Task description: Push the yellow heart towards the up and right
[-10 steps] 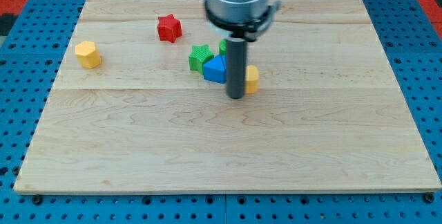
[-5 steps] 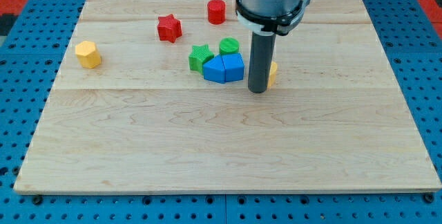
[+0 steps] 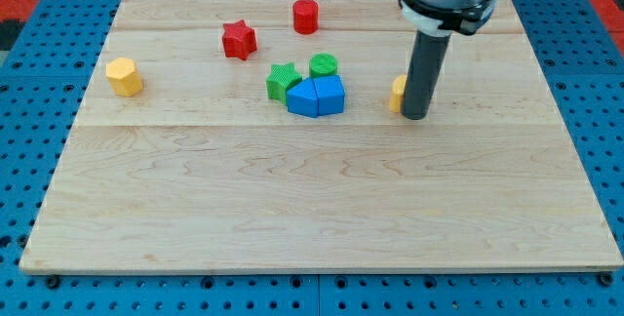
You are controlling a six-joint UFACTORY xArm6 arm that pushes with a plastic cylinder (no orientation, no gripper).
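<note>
The yellow heart point(image 3: 398, 93) lies right of the board's middle, mostly hidden behind my rod; only its left edge shows. My tip point(image 3: 415, 115) rests on the board, touching the heart's right and lower side. The blue blocks point(image 3: 317, 97) lie well to the left of the heart.
A green star point(image 3: 282, 81) and a green cylinder point(image 3: 324, 64) sit against the blue blocks. A red star point(image 3: 238, 39) and a red cylinder point(image 3: 306, 15) lie near the view's top. A yellow hexagon point(image 3: 124, 76) sits at the left. The wooden board point(image 3: 322, 209) has blue pegboard around it.
My rod has moved to the view's right and slightly up. The yellow heart has moved right with it, away from the blue blocks. The red cylinder and the green cylinder have come into view.
</note>
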